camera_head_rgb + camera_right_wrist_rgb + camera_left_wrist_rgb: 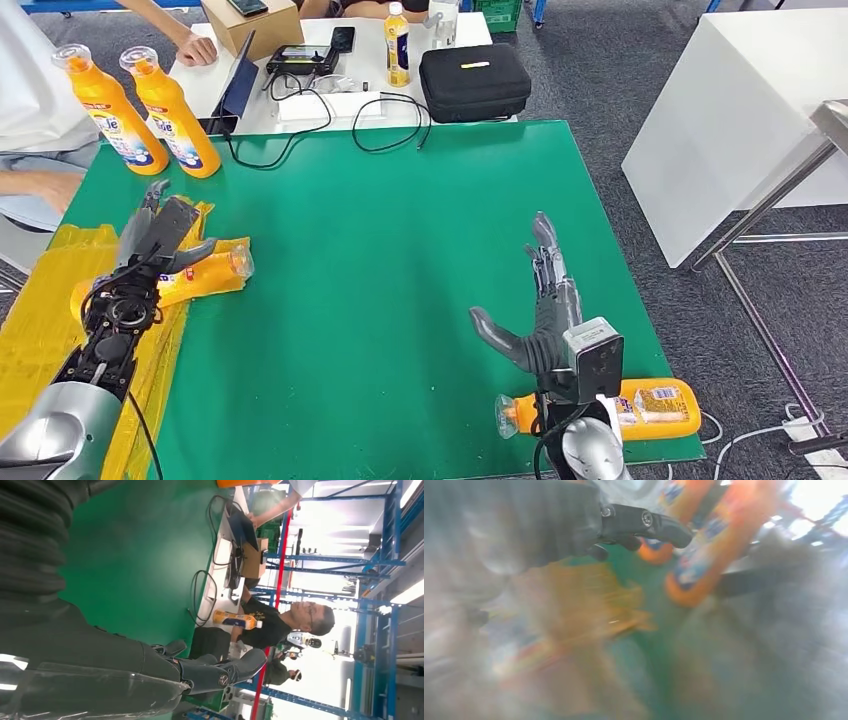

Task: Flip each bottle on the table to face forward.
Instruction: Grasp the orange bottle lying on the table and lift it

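At the near edge of the green surface (380,300) an orange bottle (655,408) lies on its side, partly behind the right arm; the right hand (540,300) hovers just beyond it, fingers spread and empty. On the left, the left hand (160,235) moves quickly, open, above another lying bottle (205,275) on yellow plastic sheeting (40,300). At the far left corner stand two upright bottles (145,110).
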You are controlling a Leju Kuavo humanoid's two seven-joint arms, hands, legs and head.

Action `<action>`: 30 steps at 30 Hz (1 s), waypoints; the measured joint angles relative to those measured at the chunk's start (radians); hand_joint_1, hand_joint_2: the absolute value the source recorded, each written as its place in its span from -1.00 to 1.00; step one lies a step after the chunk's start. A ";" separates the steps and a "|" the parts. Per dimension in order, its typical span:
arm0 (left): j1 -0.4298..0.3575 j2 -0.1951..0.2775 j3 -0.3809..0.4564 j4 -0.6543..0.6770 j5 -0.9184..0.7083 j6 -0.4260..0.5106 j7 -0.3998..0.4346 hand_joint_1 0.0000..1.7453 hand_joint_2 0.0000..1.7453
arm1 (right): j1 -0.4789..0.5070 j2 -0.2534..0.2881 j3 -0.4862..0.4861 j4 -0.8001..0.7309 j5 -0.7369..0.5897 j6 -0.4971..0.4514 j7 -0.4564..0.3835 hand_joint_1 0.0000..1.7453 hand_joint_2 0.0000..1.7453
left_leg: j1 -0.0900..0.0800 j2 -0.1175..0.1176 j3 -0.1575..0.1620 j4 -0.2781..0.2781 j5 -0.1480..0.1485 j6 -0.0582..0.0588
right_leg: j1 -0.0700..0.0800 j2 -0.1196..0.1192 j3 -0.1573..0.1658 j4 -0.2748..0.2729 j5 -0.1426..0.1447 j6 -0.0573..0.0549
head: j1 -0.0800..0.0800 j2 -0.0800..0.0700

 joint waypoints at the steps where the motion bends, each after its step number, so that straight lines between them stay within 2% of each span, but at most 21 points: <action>1: 0.010 0.000 -0.001 -0.044 0.024 -0.021 0.006 -1.00 1.00 | 0.005 0.000 -0.002 0.000 0.002 -0.001 -0.001 -1.00 1.00 | 0.000 0.000 0.000 0.000 0.000 0.000 | 0.000 0.000 0.000 0.000 0.000 0.000 | 0.000 0.000; 8: 0.103 0.005 -0.021 -0.371 0.219 -0.150 0.028 -1.00 1.00 | 0.044 0.002 -0.025 -0.017 0.019 -0.004 -0.003 -1.00 1.00 | 0.000 0.000 0.000 0.000 0.000 0.000 | 0.000 0.000 0.000 0.000 0.000 0.000 | 0.000 0.000; 13: 0.160 0.010 -0.033 -0.527 0.280 -0.180 0.027 -1.00 1.00 | 0.064 0.001 -0.031 -0.033 0.040 -0.005 -0.004 -1.00 1.00 | 0.000 0.000 0.000 0.000 -0.001 0.000 | 0.000 0.000 0.000 0.000 0.000 0.000 | 0.000 0.000; 15: 0.184 0.011 -0.035 -0.575 0.315 -0.191 0.018 -1.00 1.00 | 0.068 -0.004 -0.032 -0.040 0.102 -0.003 0.000 -1.00 1.00 | 0.000 0.000 0.000 0.000 -0.001 0.000 | 0.000 0.000 0.000 0.000 0.000 0.000 | 0.000 0.000; 17: 0.215 0.008 -0.035 -0.618 0.358 -0.203 0.006 -1.00 1.00 | 0.074 -0.027 -0.026 -0.051 0.226 0.006 0.010 -1.00 1.00 | 0.000 0.000 0.000 0.000 -0.001 0.000 | 0.000 0.000 0.000 0.000 0.000 0.000 | 0.000 0.000; 20: 0.271 -0.003 -0.035 -0.670 0.401 -0.211 -0.010 -1.00 1.00 | 0.092 -0.099 -0.009 -0.076 0.418 0.050 0.030 -1.00 1.00 | -0.001 0.000 0.000 0.000 -0.001 0.000 | -0.001 0.000 0.000 -0.001 0.000 0.000 | -0.001 0.000; 22: 0.308 -0.015 -0.034 -0.691 0.419 -0.212 -0.028 -1.00 1.00 | 0.115 -0.166 -0.001 -0.102 0.491 0.084 0.031 -1.00 1.00 | -0.002 0.000 0.000 0.000 -0.001 0.001 | -0.001 -0.001 0.000 -0.001 -0.001 0.001 | -0.001 0.000; 27: 0.355 -0.046 -0.034 -0.703 0.436 -0.217 -0.054 -1.00 1.00 | 0.190 -0.332 -0.006 -0.174 0.546 0.109 0.003 -1.00 1.00 | -0.003 -0.001 0.000 0.000 -0.003 0.003 | -0.002 -0.001 0.000 -0.001 -0.001 0.001 | 0.000 0.000; 30: 0.364 -0.060 -0.034 -0.703 0.443 -0.221 -0.059 -1.00 1.00 | 0.238 -0.404 -0.020 -0.210 0.556 0.106 -0.004 -1.00 1.00 | -0.003 0.000 0.000 0.000 -0.003 0.003 | -0.003 -0.001 0.000 -0.001 -0.001 0.001 | -0.001 0.000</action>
